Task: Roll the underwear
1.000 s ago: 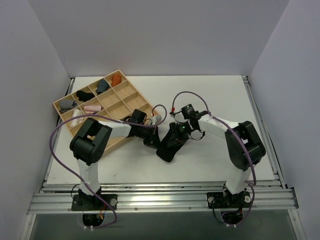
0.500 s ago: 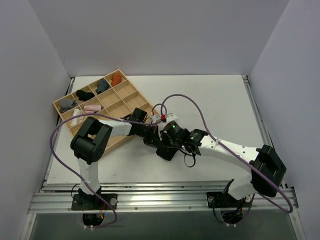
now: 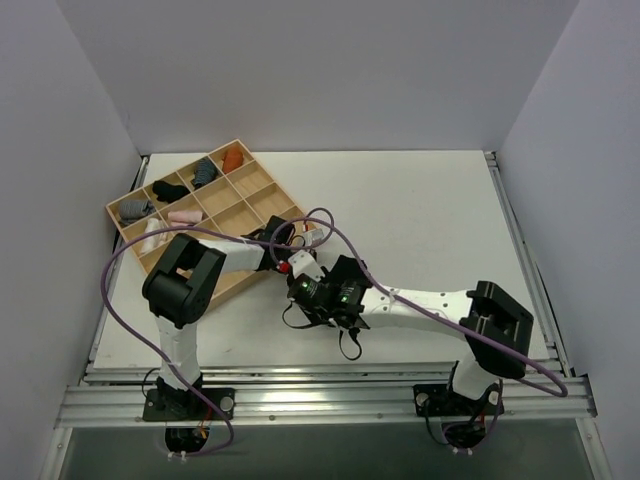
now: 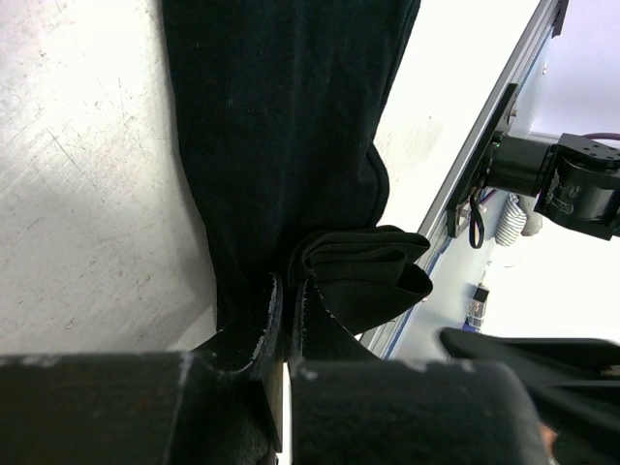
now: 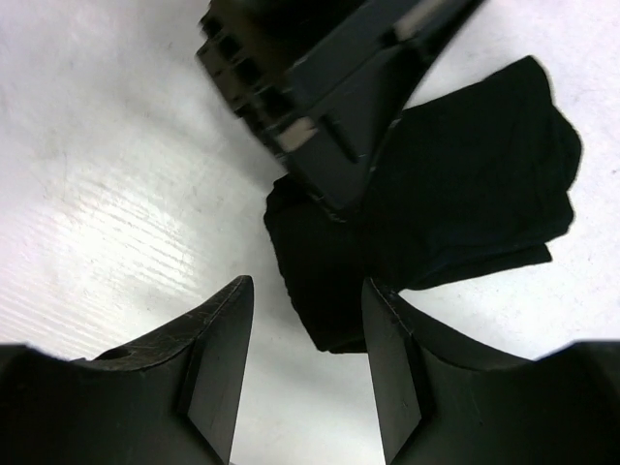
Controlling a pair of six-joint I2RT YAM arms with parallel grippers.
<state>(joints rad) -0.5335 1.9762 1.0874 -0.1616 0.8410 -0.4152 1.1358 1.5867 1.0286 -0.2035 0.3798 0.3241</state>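
The underwear (image 4: 281, 126) is a plain black garment lying as a long strip on the white table, with one end folded into a thick bundle (image 4: 368, 271). My left gripper (image 4: 289, 291) is shut on the fabric beside that bundle. In the right wrist view the underwear (image 5: 465, 194) lies ahead, with the left gripper (image 5: 320, 77) pressing on it from above. My right gripper (image 5: 305, 310) is open and its fingers (image 5: 218, 339) straddle the near corner of the fabric without closing on it. From above, the right gripper (image 3: 305, 292) covers most of the garment, next to the left gripper (image 3: 292, 266).
A wooden compartment tray (image 3: 125, 212) sits at the back left, holding orange (image 3: 232, 158), grey-blue (image 3: 205, 170), black (image 3: 170, 188), grey (image 3: 135, 208) and pink (image 3: 183, 215) bundles. The left arm's purple cable (image 3: 330, 225) loops over the work spot. An aluminium rail (image 3: 320, 395) runs along the near edge.
My right arm has swung left and toward the near edge, over the garment, and its jaws have widened. The left gripper has stayed shut on the fabric in the same place.
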